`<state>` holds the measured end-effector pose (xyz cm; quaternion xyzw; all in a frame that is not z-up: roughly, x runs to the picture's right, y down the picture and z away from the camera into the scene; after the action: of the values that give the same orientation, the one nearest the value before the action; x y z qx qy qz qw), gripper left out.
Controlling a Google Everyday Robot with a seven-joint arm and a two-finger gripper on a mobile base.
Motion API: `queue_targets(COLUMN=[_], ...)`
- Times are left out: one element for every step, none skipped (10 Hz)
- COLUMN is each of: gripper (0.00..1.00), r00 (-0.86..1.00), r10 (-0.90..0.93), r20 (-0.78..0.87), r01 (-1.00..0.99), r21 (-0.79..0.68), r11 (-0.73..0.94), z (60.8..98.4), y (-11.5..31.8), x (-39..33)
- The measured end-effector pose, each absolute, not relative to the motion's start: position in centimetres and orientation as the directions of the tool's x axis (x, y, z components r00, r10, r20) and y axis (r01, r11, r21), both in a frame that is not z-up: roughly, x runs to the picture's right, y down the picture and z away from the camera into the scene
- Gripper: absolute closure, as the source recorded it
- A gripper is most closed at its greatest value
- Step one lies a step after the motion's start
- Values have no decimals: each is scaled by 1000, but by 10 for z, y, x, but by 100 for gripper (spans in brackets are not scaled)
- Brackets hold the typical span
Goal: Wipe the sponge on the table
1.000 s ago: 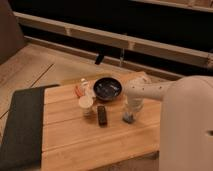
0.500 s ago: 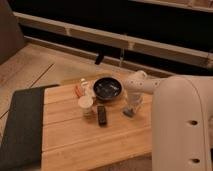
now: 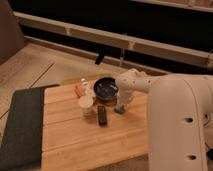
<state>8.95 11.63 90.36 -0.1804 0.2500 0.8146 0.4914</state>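
One each — sponge (image 3: 120, 110), bowl (image 3: 106, 89), bar (image 3: 102, 115), cup (image 3: 86, 104), claw (image 3: 121, 104)

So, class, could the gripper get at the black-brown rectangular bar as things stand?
Probably yes: the gripper, down on the pale blue-grey sponge, sits beside the bar with only bare wooden table between.
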Motion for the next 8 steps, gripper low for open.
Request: queue_targets(gripper=[100, 100, 100, 100, 100, 100, 100, 100], r00=[-451, -448, -448, -447, -449, -451, -458, -468], r10=[706, 706, 707, 709, 709, 709, 702, 690], r20=[-546, -549, -548, -545, -543, -543, -546, -552], r01=[-889, -890, -890, -891, -890, -890, -887, -881], r21=[209, 199, 198, 199, 204, 209, 223, 239], r11=[-407, -411, -410, -409, -408, -406, -405, -408], z=[897, 888, 881, 873, 863, 858, 851, 848], y=[119, 124, 127, 131, 137, 142, 151, 159], x=[79, 74, 73, 73, 72, 73, 75, 79])
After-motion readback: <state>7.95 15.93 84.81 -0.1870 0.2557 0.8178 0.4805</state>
